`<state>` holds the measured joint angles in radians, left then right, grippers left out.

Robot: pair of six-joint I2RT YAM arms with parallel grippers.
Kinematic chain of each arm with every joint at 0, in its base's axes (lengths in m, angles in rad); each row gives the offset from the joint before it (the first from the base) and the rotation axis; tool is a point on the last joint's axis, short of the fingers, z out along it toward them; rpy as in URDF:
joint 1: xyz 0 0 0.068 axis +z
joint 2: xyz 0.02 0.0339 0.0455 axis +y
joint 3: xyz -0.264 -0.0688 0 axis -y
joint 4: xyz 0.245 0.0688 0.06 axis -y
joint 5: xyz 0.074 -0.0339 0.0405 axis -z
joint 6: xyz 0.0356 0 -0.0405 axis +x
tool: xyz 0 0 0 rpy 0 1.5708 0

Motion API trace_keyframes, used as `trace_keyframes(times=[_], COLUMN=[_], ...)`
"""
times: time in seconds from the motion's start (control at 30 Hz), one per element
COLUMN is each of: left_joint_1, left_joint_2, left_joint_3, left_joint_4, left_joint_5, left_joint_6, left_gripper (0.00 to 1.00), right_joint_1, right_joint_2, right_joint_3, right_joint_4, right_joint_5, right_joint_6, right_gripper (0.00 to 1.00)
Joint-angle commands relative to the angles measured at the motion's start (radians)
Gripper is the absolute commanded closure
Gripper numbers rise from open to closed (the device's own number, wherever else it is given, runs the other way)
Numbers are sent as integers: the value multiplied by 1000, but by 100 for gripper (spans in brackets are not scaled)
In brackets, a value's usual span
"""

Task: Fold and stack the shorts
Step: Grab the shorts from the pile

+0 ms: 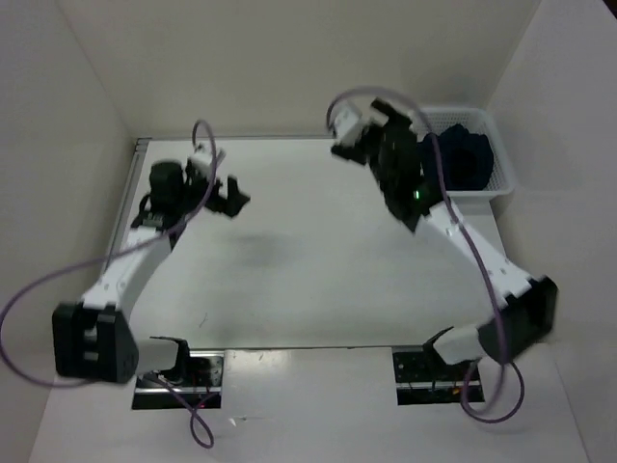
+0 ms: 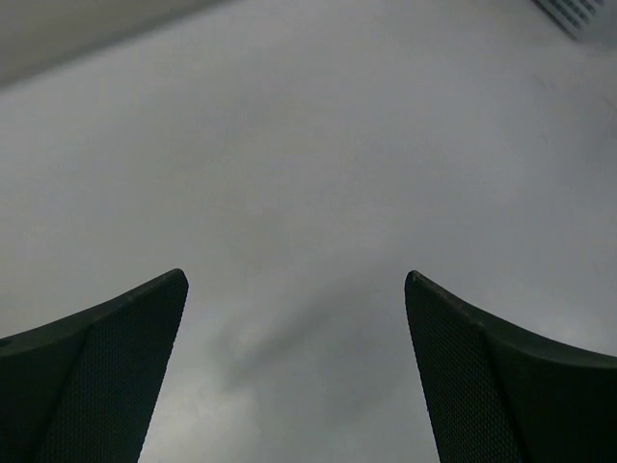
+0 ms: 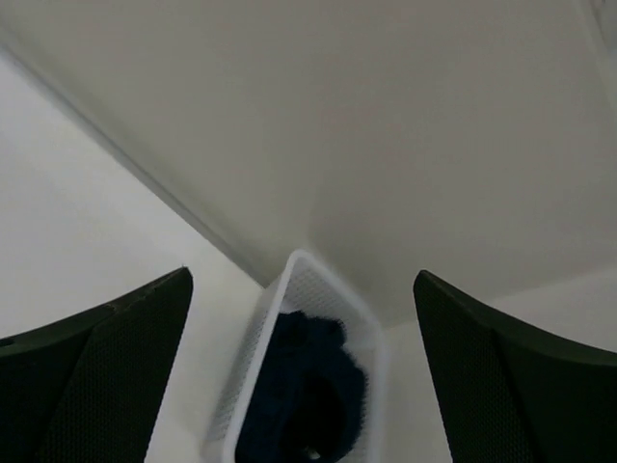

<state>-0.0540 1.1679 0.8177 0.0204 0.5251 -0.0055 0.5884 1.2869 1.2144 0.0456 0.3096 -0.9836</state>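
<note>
The dark navy shorts (image 1: 461, 156) lie bunched in the white mesh basket (image 1: 501, 172) at the table's far right corner. They also show in the right wrist view (image 3: 307, 395), inside the basket (image 3: 253, 376). My right gripper (image 1: 349, 133) is raised left of the basket, open and empty; in its own view the gripper (image 3: 301, 289) points toward the basket from a distance. My left gripper (image 1: 232, 196) is open and empty above the bare table at the far left, and the left wrist view (image 2: 294, 285) shows only table under it.
White walls enclose the table on the left, back and right. A metal strip (image 1: 133, 183) runs along the table's left edge. A corner of the basket (image 2: 578, 13) shows at the top right of the left wrist view.
</note>
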Motion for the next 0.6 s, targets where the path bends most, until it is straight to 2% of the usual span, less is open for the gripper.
trace_keyframes(times=[0.0, 0.03, 0.07, 0.1, 0.13, 0.17, 0.2, 0.23, 0.27, 0.3, 0.4, 0.57], left_joint_1=[-62, -63, -82, -104, -113, -113, -113, -125, -125, -136, -170, -195], left_joint_2=[325, 443, 496, 606, 666, 724, 783, 873, 906, 936, 937, 955], left_joint_3=[442, 513, 644, 716, 794, 873, 955, 1074, 1112, 1127, 1112, 1103], left_joint_4=[-135, -161, -237, -285, -347, -484, -541, -589, -641, -642, -570, -539], left_joint_5=[-356, -367, -379, -392, -392, -343, -318, -286, -251, -197, -185, -157], left_joint_6=[6, 6, 6, 6, 6, 6, 6, 6, 6, 6, 6, 6], left_gripper=[0, 0, 0, 0, 0, 0, 0, 0, 0, 0, 0, 0], right_joint_1=[-313, -372, -427, -518, -559, -596, -625, -672, -688, -702, -729, -745], right_joint_2=[380, 469, 556, 739, 826, 915, 1012, 1189, 1282, 1371, 1350, 1448], right_joint_3=[386, 597, 713, 826, 1075, 1200, 1334, 1605, 1752, 1877, 1656, 1812], right_joint_4=[-269, -420, -499, -573, -646, -784, -850, -913, -1028, -1062, -978, -1058], right_joint_5=[-12, -33, -59, -72, -110, -130, -151, -161, -161, -138, -60, -24], right_joint_6=[583, 670, 748, 895, 958, 1014, 1060, 1120, 1137, 1149, 1177, 1157], right_gripper=[0, 0, 0, 0, 0, 2, 2, 5, 7, 9, 9, 9])
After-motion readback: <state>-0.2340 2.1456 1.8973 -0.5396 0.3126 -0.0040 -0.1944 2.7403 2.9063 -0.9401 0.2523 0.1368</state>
